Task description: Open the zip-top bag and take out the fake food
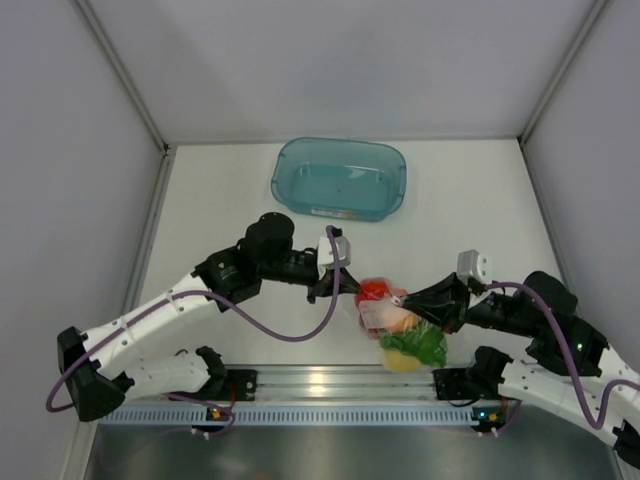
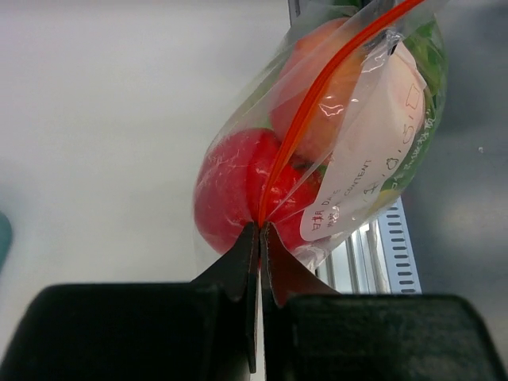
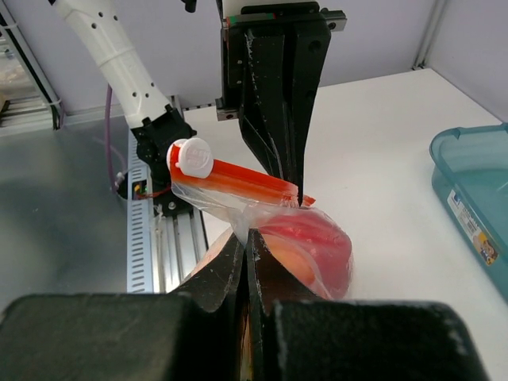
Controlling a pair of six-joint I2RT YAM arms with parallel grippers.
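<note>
left end effector [image 2: 259,228]: jaws pressed flat together, no gap, nipping the zip-top bag [image 2: 361,151] right at the lower end of its orange-red zip strip [image 2: 317,95].
right end effector [image 3: 244,236]: jaws likewise closed tight, pinching clear film just under the strip, centre of the right wrist view.
bag position: lower centre of the top view, strung between the two tips, near the front edge of the counter [image 1: 220,190]. It looks lifted, but contact underneath cannot be told.
contents: the fake food [image 1: 398,322] is all inside. A red round piece [image 2: 230,190] lies nearest the left tips with an orange-pink piece above it; green lettuce [image 1: 427,343] and yellow fruit [image 1: 400,361] sit at the bag's low end.
seal: the strip reads as one unbroken line, judged unopened. A white tab [image 3: 192,157] sits at its far end.
step in hand: getting a hold on the closed strip, to slide its white tab open.
doing it well: one tip should hold the strip, the other the tab. Pull the white tab along the strip, slowly, mouth uppermost so nothing spills. If either tip has caught only film, re-grip.
beyond: teal bin [image 1: 340,178], upper centre, well apart.
</note>
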